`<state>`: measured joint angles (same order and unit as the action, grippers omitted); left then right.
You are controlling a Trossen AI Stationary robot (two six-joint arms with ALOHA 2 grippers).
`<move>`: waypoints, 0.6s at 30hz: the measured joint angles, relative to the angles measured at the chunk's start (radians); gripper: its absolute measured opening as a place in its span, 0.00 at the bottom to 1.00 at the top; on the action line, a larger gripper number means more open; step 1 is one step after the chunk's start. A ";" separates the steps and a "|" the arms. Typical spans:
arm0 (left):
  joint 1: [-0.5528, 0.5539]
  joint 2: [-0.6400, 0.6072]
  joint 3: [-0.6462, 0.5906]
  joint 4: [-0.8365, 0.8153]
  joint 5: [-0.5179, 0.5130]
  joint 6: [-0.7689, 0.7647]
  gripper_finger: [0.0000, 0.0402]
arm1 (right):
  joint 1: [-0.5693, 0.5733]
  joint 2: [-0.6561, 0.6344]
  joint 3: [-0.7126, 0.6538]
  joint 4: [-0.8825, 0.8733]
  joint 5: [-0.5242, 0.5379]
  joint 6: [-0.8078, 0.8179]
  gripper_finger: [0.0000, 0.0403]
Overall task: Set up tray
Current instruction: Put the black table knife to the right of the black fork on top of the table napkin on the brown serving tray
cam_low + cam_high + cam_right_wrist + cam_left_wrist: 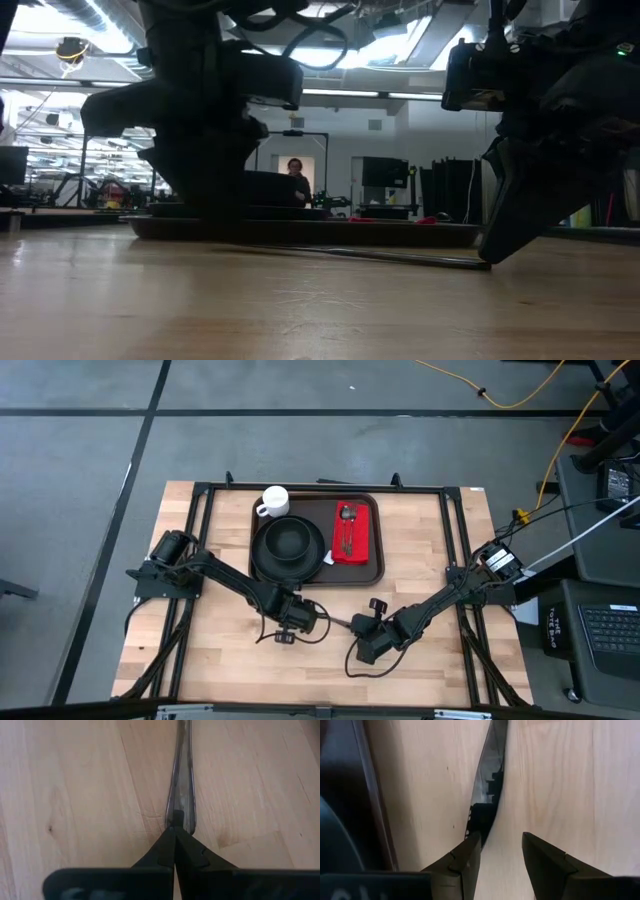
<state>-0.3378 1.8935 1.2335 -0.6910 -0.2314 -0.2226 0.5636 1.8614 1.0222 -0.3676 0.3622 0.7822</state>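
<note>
The tray (316,572) sits at the table's far middle. A knife (181,785), probably, lies flat on bare wood. Left gripper (501,851) stands apart over one end; right gripper (175,845), pressed together, touches the other. Risk: it skids away.

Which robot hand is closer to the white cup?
The left. The left gripper sits just below the tray, under the black bowl, a bowl away from the white cup. The right gripper is lower and further right.
</note>
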 joint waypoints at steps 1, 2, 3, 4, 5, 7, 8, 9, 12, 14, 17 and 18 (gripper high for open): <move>0.000 0.000 0.000 0.001 -0.002 0.000 0.35 | 0.000 0.000 0.000 0.000 0.000 0.000 0.01; 0.000 0.000 0.000 0.002 -0.002 0.000 0.35 | 0.000 0.000 0.000 0.000 0.000 0.000 0.01; 0.000 0.000 0.000 0.002 -0.001 0.000 0.35 | 0.000 0.000 0.000 0.000 0.000 0.000 0.01; 0.000 0.000 0.000 0.002 0.001 0.000 0.35 | 0.000 0.000 0.000 0.000 0.000 0.000 0.01; 0.000 0.000 0.000 0.005 0.004 0.000 0.35 | 0.000 0.000 0.000 0.000 0.000 0.000 0.01; 0.000 0.000 0.000 0.010 0.006 0.001 0.35 | 0.000 0.000 0.000 0.000 0.000 0.000 0.01; 0.000 0.000 0.000 0.012 0.006 0.001 0.35 | 0.000 0.000 0.000 0.000 0.000 -0.001 0.01; 0.000 0.000 0.000 0.014 0.007 0.001 0.35 | 0.000 0.000 0.000 0.000 0.000 -0.001 0.01; 0.000 0.000 0.000 0.014 0.010 0.002 0.35 | 0.000 0.000 0.000 0.000 0.000 -0.001 0.01; 0.000 0.000 0.000 0.013 0.010 0.010 0.35 | 0.000 0.000 0.000 0.000 0.000 -0.001 0.01; 0.000 0.000 0.000 0.012 0.017 0.014 0.34 | 0.000 0.000 0.000 0.000 0.000 -0.001 0.01; 0.000 0.000 0.000 0.011 0.022 0.022 0.33 | 0.000 0.000 0.000 0.000 0.000 -0.001 0.01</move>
<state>-0.3374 1.8935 1.2335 -0.6795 -0.2096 -0.2003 0.5636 1.8614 1.0222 -0.3676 0.3622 0.7811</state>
